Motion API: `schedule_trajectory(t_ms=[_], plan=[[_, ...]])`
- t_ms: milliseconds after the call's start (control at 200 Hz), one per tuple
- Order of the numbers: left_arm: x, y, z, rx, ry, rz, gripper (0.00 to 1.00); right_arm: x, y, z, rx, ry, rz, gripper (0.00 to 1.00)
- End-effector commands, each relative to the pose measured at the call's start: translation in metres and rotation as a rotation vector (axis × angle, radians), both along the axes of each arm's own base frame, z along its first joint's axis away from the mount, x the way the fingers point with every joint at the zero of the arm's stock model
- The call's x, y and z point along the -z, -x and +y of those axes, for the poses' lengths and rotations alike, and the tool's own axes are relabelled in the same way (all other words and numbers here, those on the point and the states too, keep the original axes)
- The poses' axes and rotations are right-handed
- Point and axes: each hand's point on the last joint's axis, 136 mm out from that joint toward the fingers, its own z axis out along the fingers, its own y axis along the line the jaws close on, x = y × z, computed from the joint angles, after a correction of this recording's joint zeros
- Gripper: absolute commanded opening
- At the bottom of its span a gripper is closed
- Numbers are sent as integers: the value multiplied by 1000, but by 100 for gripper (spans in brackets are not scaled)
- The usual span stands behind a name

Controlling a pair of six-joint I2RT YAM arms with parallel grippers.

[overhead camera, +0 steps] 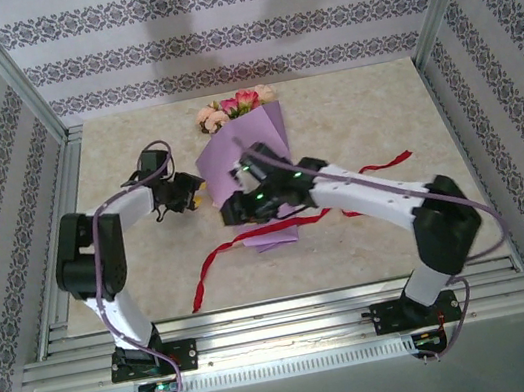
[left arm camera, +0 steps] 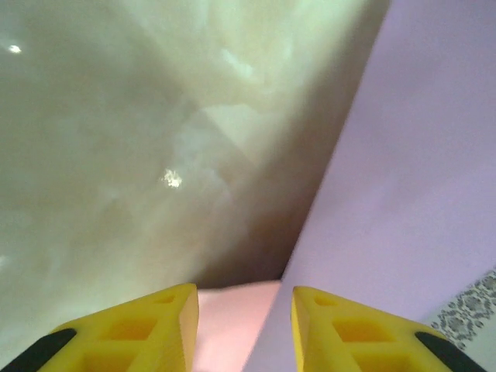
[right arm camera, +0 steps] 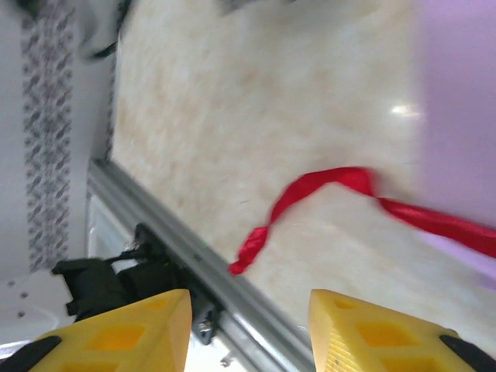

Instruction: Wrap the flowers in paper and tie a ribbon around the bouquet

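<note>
The left claw [left arm camera: 244,301] sits low against the bouquet's left flank, its yellow fingers apart and gripping nothing; a pale pink edge of the paper [left arm camera: 418,194] lies in the gap, with the lilac face rising to the right. The red ribbon [overhead camera: 215,261] curls on the worktop [overhead camera: 348,110] from near the front rail [overhead camera: 262,310], runs over the narrow end of the bouquet [overhead camera: 256,148] and comes out on the far side. The bouquet lies mid-worktop, its flowers [overhead camera: 236,106] pointing away from the arms. The right claw [right arm camera: 249,304] hangs over the cone's lower part (open too, nothing between its fingers), looking at the ribbon's curled tail.
</note>
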Motion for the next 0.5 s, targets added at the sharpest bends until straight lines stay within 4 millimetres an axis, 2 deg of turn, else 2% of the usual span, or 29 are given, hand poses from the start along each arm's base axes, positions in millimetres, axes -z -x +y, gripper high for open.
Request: schedule_trajectory(t_ms=[0, 65, 155, 255, 310, 365, 415, 495], plan=[[-38, 29, 7, 39, -157, 18, 36, 23, -20, -78, 214, 172, 21, 37], [-53, 45, -18, 98, -161, 37, 36, 37, -28, -121, 338, 243, 60, 35], [-59, 74, -71, 215, -135, 106, 39, 52, -37, -179, 536, 290, 131, 35], [-52, 107, -131, 269, -82, 185, 43, 60, -44, -220, 689, 295, 184, 35], [-46, 118, -158, 244, -50, 203, 43, 63, -50, -233, 731, 289, 197, 35], [-41, 120, -178, 206, -24, 213, 44, 66, -55, -244, 773, 286, 213, 36], [-34, 116, -186, 159, -37, 221, 45, 68, -60, -249, 795, 266, 230, 36], [-22, 104, -187, 82, -65, 246, 45, 69, -64, -253, 817, 248, 248, 36]])
